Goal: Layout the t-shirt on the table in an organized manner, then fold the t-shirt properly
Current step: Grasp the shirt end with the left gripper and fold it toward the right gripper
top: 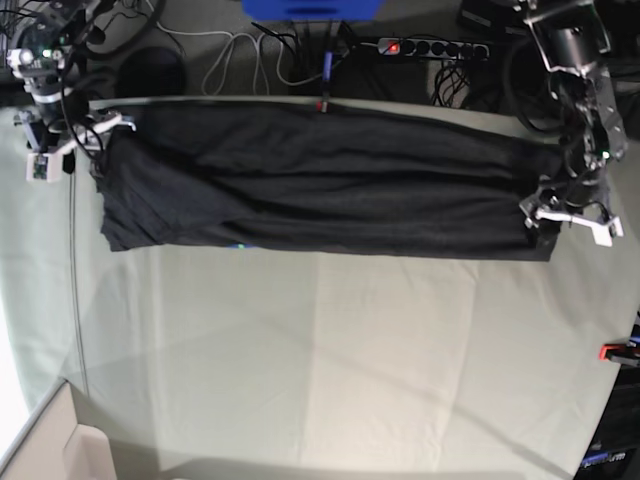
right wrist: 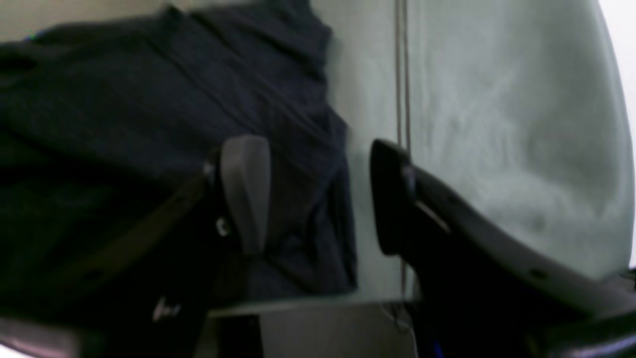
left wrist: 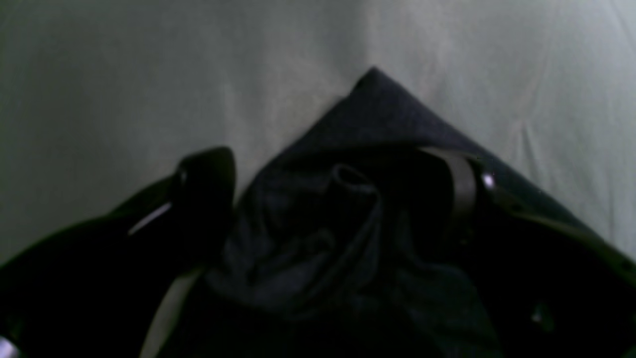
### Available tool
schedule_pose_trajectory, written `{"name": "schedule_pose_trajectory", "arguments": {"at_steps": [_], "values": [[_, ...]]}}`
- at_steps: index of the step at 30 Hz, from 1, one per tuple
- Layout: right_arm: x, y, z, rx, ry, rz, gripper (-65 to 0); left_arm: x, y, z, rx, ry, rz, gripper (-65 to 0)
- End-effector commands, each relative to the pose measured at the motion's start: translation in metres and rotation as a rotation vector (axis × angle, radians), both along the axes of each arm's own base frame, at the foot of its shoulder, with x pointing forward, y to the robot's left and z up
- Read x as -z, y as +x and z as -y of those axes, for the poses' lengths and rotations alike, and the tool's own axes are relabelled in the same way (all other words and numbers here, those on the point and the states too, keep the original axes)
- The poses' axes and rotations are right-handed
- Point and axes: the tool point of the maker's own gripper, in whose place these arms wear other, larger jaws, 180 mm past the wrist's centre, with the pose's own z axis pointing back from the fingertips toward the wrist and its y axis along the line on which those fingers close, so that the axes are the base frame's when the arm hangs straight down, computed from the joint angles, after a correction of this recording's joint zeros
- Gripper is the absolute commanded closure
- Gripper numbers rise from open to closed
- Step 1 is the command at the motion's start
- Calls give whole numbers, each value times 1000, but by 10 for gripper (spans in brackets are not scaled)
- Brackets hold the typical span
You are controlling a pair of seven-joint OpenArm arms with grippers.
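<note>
The black t-shirt (top: pixel 320 185) lies stretched in a long band across the far part of the table (top: pixel 330 360), creased lengthwise. My right gripper (top: pixel 85 135) is at the shirt's left end. In the right wrist view that gripper (right wrist: pixel 318 199) is open, and the shirt's edge (right wrist: pixel 298 114) lies loose between its fingers. My left gripper (top: pixel 570 215) is at the shirt's right end. In the left wrist view it (left wrist: pixel 335 184) is open, its fingers (left wrist: pixel 208 184) standing wide on either side of a bunched corner of the shirt (left wrist: pixel 372 119).
A thin cord (top: pixel 75 300) runs down the table's left side. One red clamp (top: pixel 322 103) sits at the far edge and another (top: pixel 612 352) at the right edge. Behind the table are a power strip (top: pixel 430 46), cables and a blue object (top: pixel 310 8).
</note>
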Motion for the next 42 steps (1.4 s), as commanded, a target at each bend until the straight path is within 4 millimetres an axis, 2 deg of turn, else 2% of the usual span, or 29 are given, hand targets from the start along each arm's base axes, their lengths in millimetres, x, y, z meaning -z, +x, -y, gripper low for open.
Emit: {"name": "schedule_pose_trajectory", "arguments": {"at_steps": [1,4,8,14,16,21,24,25,29,32,37,42], "values": [[-11,5,4,-2,-18,41,-331,8,-7,4,15,-17,-53,-525],[-11,6,3,-5,-17,43,-331,15,-17,10,15,-29,-73,-525],[-10,11,-6,-30,-7,46,-331,14,-17,13,19,-30,-66,-522],[-10,14,-11,-47,-1,49,-331,24,-26,22,52,-64,-149,-501],[-10,14,-12,-48,1,48,-331,24,-26,22,51,-64,-149,-429],[-9,17,-17,-63,6,50,-331,23,-24,22,50,-69,-144,-154],[-6,15,-25,-85,17,38,-331,17,-20,21,52,-61,-127,-24],[-5,16,-29,-97,22,37,-331,12,-16,21,57,-54,-115,0],[-4,19,-37,-120,31,38,-331,-22,2,18,80,2,-26,-1],[-4,19,-37,-120,31,38,-331,-44,3,21,99,40,26,0],[-4,21,-41,-131,35,40,-331,-72,4,38,127,68,103,0],[-4,22,-41,-131,35,42,-331,-92,3,68,146,52,171,0]]}}
